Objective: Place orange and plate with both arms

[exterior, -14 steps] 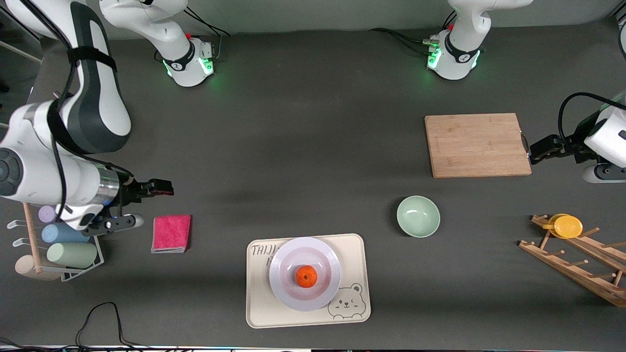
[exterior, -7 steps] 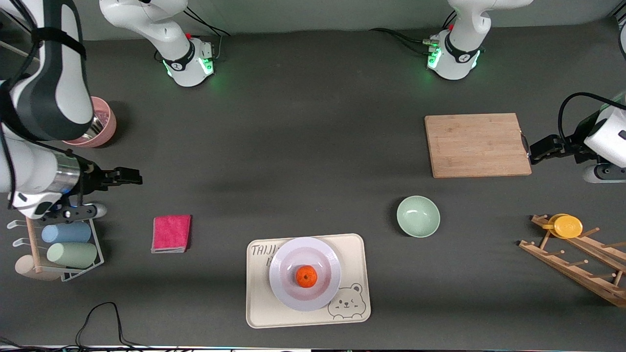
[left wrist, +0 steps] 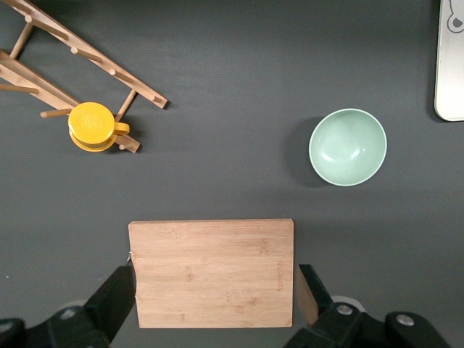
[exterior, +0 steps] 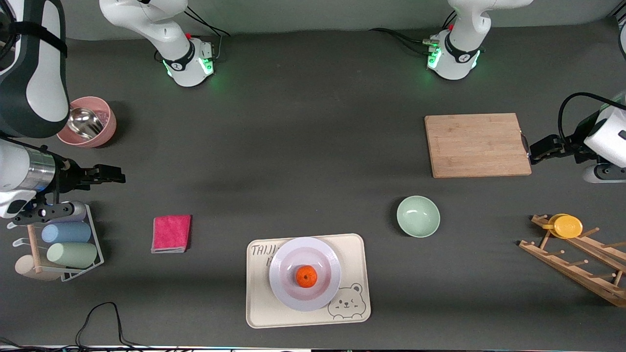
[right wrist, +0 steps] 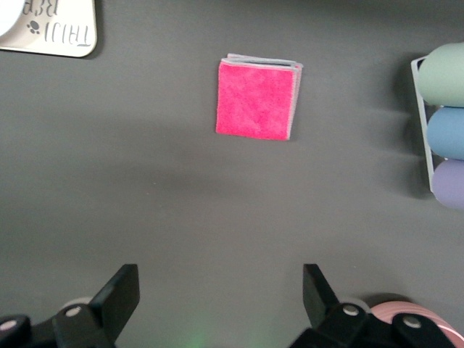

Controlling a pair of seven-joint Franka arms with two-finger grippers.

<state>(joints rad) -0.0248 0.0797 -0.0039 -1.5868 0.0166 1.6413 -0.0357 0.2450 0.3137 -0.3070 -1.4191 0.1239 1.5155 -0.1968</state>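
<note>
The orange [exterior: 306, 276] sat in the shallow centre of the white plate [exterior: 286, 291], low in the middle of the front view. The plate rested on a cream rectangular bear tray [exterior: 353, 249], covering part of its lettering, with the bear drawing showing at the tray's lower corner beside the plate's rim. Neither gripper touched fruit, plate or tray.

Up and toward the left arm's end of the table from the tray stood a mint green bowl [exterior: 418, 216], apart from the tray. Farther from the camera than the bowl lay a bamboo cutting board [exterior: 477, 144]. At the frame's lower right edge a wooden peg rack [exterior: 582, 266] carried a yellow-orange cup [exterior: 565, 226].

Toward the right arm's end, a folded pink cloth [exterior: 171, 233] lay flat, well apart from the tray. At the frame's left edge a wire rack [exterior: 93, 247] held pastel cylinders on their sides, and higher up stood a pink bowl [exterior: 105, 128] with a shiny metal inside.

The right gripper [exterior: 110, 175] hung at the left edge of the frame, between the pink bowl and the wire rack, fingers spread wide and holding nothing; its wrist view showed the cloth on bare table between them. The left gripper [exterior: 543, 149] hung at the right edge, just beside the cutting board's end, fingers likewise spread wide and holding nothing, the board showing between them in its wrist view.
</note>
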